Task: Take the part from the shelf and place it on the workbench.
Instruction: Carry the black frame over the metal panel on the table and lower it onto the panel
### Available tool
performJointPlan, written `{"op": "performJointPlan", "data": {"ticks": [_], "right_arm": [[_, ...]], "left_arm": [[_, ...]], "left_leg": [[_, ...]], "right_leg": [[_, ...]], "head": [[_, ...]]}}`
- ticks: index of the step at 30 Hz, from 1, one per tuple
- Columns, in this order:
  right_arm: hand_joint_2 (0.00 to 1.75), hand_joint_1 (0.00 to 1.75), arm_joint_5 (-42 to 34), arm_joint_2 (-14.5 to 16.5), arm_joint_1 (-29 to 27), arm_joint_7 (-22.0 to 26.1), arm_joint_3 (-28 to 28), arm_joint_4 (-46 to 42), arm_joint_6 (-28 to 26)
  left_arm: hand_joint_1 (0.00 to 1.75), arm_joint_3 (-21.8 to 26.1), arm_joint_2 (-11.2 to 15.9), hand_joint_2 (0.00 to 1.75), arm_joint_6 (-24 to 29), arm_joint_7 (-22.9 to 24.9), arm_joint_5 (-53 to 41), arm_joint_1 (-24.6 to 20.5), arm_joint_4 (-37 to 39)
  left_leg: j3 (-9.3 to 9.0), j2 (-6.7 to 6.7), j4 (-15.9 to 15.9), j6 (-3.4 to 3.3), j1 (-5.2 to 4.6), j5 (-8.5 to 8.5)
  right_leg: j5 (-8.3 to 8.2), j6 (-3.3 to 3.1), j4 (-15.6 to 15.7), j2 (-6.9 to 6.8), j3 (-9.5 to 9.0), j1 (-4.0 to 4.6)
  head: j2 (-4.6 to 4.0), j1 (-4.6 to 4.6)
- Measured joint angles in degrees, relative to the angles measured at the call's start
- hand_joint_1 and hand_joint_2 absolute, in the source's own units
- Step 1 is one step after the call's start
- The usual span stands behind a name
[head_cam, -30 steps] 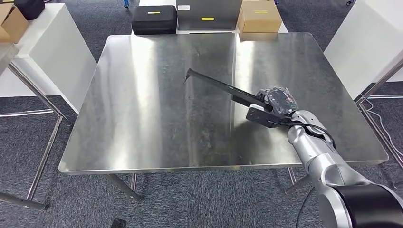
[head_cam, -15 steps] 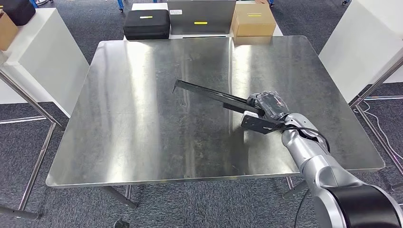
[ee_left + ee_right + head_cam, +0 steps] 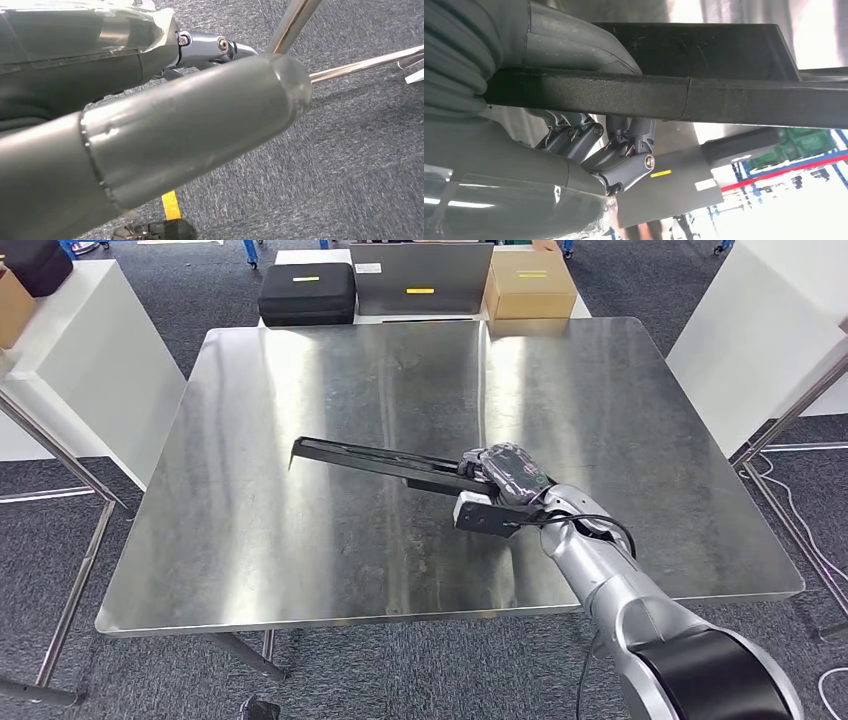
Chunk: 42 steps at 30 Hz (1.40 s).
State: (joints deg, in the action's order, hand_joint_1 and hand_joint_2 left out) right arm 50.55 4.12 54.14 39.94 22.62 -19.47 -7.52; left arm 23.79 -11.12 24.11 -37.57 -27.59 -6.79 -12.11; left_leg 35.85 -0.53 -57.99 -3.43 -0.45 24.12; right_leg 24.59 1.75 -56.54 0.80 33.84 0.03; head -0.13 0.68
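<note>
The right hand's dark fingers (image 3: pixel 624 145) are curled around a long black metal part (image 3: pixel 385 462), with the thick grey thumb pressed along its other side, so the bar is gripped firmly near one end. The right hand (image 3: pixel 508 478) hangs over the middle of a steel workbench (image 3: pixel 300 380), its silver arm reaching in from the lower right. The part stretches from the hand toward the left across the benchtop, ending in a small bent tip; whether it touches the surface cannot be told. The left hand (image 3: pixel 125 125) hangs low beside a table leg, over grey carpet; its fingers cannot be made out. Beyond the far edge of the bench sit a black case (image 3: pixel 307 292), a grey panel (image 3: pixel 420 278) and a cardboard box (image 3: pixel 530 282).
</note>
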Motion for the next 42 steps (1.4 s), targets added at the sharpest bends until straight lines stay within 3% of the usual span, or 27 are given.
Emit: {"op": "performJointPlan", "data": {"ticks": [2, 5, 6, 9, 13, 20, 34, 38, 42], "right_arm": [[1.75, 1.73, -0.34, 0.12, -0.04, 0.00, 0.59, -0.13, -0.02], [1.75, 0.43, -1.34, 0.15, -0.07, -0.05, 1.39, -0.21, -1.06], [1.75, 0.00, -1.70, 0.14, -0.07, -0.10, 1.61, -0.19, -1.59], [1.75, 0.00, -2.65, -0.09, -0.02, -0.30, 1.86, -0.11, -2.58], [1.75, 0.00, -4.63, -1.20, 0.51, -2.04, 1.84, 0.16, -1.37], [1.75, 0.00, -7.52, -4.34, 4.60, -10.82, 0.69, 1.06, 9.25], [1.75, 0.00, -7.49, -7.70, 11.31, -15.12, 0.15, 1.35, 14.87], [0.00, 0.00, -8.29, -8.92, 13.82, -17.74, 0.12, 1.57, 18.87], [0.00, 0.00, -6.83, -10.23, 17.59, -23.71, 0.12, 1.56, 14.04]], "left_arm": [[0.00, 0.08, -0.23, 0.00, 0.12, 0.00, -0.02, -0.06, 0.00], [0.00, 0.19, -0.32, 1.31, 0.60, -0.04, -0.08, -0.09, 0.00], [0.00, 0.24, -0.33, 1.31, 0.92, -0.08, -0.10, -0.09, 0.00], [0.00, 0.52, -0.30, 0.00, 1.80, -0.16, -0.07, -0.09, 0.00], [0.00, 0.70, 0.23, 0.00, 0.60, -0.22, -0.09, 0.09, 0.02], [0.00, 1.67, 0.95, 0.00, -0.05, -0.22, 0.17, 0.81, 0.03], [0.00, 2.96, 1.01, 0.00, -0.57, -0.20, 1.06, 0.93, 0.04], [0.00, 3.51, 1.05, 0.00, -0.91, -0.17, 1.51, 0.95, 0.06], [0.00, 4.14, 1.04, 0.00, -1.14, -0.18, 2.08, 1.09, 0.08]], "left_leg": [[0.00, 0.00, 0.00, 0.00, -0.07, 0.00], [0.00, 0.00, -0.01, -0.01, -0.13, 0.00], [0.00, 0.00, -0.01, -0.01, -0.16, 0.00], [-0.01, -0.06, -0.02, -0.02, -0.26, 0.00], [0.01, -0.28, -0.02, -0.02, -0.30, 0.00], [0.02, -0.31, -0.02, -0.04, -0.42, 0.00], [0.02, -0.32, -0.03, -0.07, -0.45, 0.00], [0.03, -0.30, -0.03, -0.07, -0.46, 0.00], [0.03, -0.35, -0.04, -0.09, -0.47, -0.01]], "right_leg": [[0.00, 0.00, 0.00, 0.00, -0.01, -0.01], [-0.01, 0.01, 0.00, 0.00, -0.05, -0.03], [-0.01, 0.01, 0.00, 0.00, -0.06, -0.03], [-0.01, 0.02, 0.01, -0.01, 0.01, -0.04], [-0.01, 0.03, 0.01, -0.09, 0.02, -0.05], [-0.01, 0.03, 0.01, -0.09, 0.01, -0.05], [-0.01, 0.05, 0.01, -0.09, 0.01, -0.06], [-0.02, 0.05, 0.01, -0.09, 0.00, -0.06], [-0.02, 0.05, 0.01, -0.09, 0.01, -0.06]], "head": [[0.00, 0.01], [0.00, 0.00], [0.00, 0.00], [0.00, 0.00], [0.00, 0.00], [0.00, -0.01], [0.00, 0.00], [0.00, 0.02], [0.00, 0.00]]}}
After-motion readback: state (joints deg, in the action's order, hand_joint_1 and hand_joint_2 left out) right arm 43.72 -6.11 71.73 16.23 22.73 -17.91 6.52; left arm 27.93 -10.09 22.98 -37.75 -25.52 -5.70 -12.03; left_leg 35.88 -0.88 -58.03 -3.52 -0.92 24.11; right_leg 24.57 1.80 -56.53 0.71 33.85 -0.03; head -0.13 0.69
